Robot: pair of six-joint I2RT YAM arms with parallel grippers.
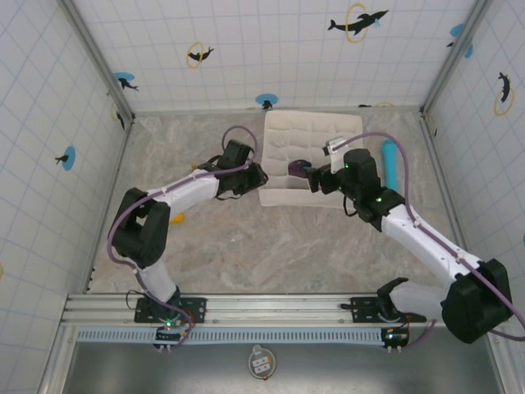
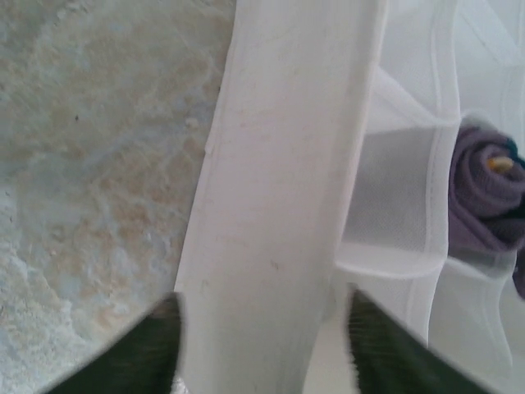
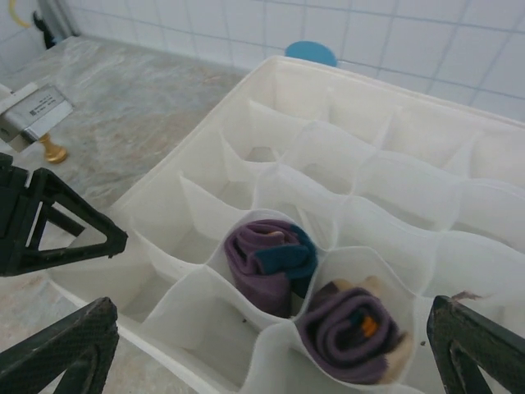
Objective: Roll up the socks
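Both socks (image 3: 271, 261) sit rolled in neighbouring cells of the organizer (image 3: 394, 123), yet the left fingers (image 2: 139, 353), spread astride its left wall, or the wide-open right fingers (image 3: 57, 345) above could snag and drag it.

1. Left arm (image 1: 184, 190), right arm (image 1: 426, 238): white link shells, black joint housings.
2. Purple cable (image 1: 112, 230) routed along each arm.
3. Green indicator light (image 1: 379, 197) on right arm.
4. Right gripper (image 3: 271, 312): black fingers, triangulated webbing.
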